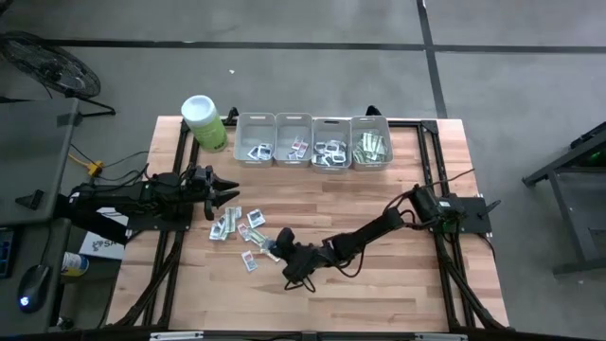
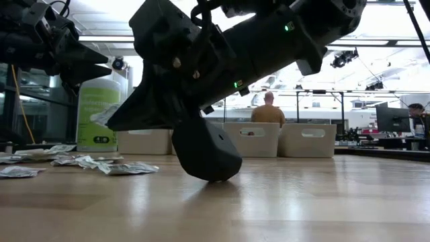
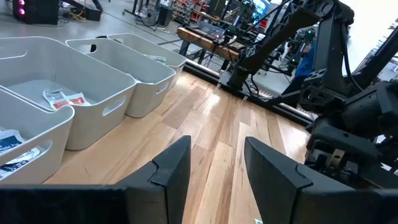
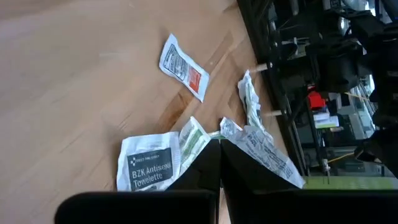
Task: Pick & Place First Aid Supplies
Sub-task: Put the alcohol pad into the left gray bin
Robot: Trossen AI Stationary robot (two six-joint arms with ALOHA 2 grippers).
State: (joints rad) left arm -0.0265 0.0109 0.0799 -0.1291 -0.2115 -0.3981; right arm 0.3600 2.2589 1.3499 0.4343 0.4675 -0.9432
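My right gripper (image 1: 278,248) is held low over the bench (image 1: 398,265), fingers fully closed at the edge of the scattered first aid packets (image 1: 237,225); whether a packet is actually pinched I cannot tell, so I should lift slowly and check before carrying anything to the grey bins (image 1: 312,142). My right arm stretches long and flat across the bench, while my left gripper (image 1: 227,189) hovers open, empty, beside the pile.

Bare wooden table (image 1: 379,275) lies open in front and to the right; scattered packets (image 1: 237,225) and four grey bins (image 1: 312,140) block the back-left.
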